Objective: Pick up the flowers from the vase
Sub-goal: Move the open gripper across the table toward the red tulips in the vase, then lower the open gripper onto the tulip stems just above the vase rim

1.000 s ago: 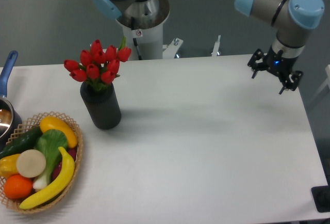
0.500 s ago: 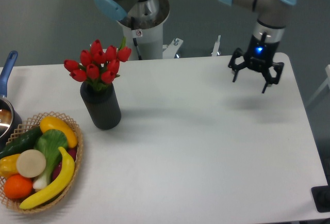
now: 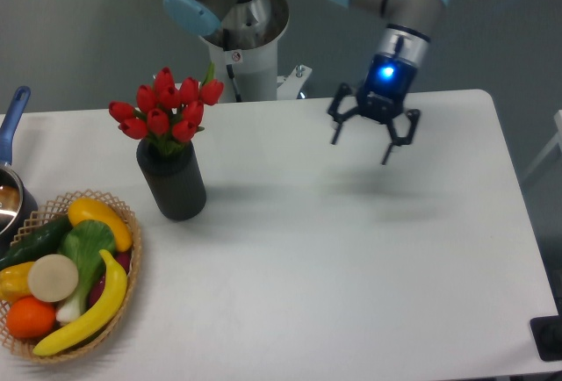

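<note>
Fixed-camera view: the gripper [image 3: 360,147] hangs above the table [image 3: 351,249], fingers spread apart and holding nothing, well to the right of the black vase [image 3: 173,182]. The red tulips [image 3: 167,109] stand upright in that vase, buds crowded above its mouth — the green stems barely show below them. The bunch looks light and soft, the buds easy to crush, so the safer hold is probably low on the gathered stems just above the vase rim, with a straight lift. Left of the vase sits a wicker basket [image 3: 123,311] of produce — clear of the lift.
</note>
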Controlling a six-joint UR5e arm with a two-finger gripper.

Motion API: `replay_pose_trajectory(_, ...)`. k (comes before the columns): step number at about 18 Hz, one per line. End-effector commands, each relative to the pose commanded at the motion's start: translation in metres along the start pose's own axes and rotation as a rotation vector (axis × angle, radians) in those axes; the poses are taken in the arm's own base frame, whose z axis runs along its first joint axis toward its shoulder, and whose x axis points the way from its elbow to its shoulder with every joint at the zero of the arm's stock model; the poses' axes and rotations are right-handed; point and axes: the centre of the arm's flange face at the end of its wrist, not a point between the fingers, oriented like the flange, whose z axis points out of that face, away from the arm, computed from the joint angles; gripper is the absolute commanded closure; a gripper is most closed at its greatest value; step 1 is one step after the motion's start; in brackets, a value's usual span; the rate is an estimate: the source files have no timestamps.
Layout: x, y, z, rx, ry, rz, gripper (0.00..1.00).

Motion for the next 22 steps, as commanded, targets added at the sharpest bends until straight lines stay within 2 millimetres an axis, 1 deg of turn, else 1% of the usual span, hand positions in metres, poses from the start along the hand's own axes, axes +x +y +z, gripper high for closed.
replay_pose_trajectory(2, 0.018, 0.004, 0.005, 0.062, 0.013, -0.02, 0.0)
replay_pose_trajectory(4, 0.037, 0.002, 0.022, 0.084, 0.061, -0.011, 0.0)
replay_pose_trajectory(6, 0.048, 0.002, 0.032, 0.087, 0.091, -0.01, 0.0)
replay_pose_trajectory(8, 0.064, 0.003, 0.045, 0.09, 0.135, -0.01, 0.0)
replay_pose_trajectory(12, 0.091, 0.001, 0.065, 0.128, 0.205, -0.001, 0.0)
replay_pose_trajectory(14, 0.098, 0.0, 0.066, 0.13, 0.209, 0.012, 0.0)
replay_pose_trajectory(17, 0.112, 0.007, 0.065, 0.131, 0.212, 0.019, 0.0)
replay_pose_trajectory(19, 0.124, 0.004, 0.063, 0.131, 0.211, 0.035, 0.0)
replay_pose_trajectory(22, 0.13, 0.001, 0.06, 0.132, 0.206, 0.046, 0.0)
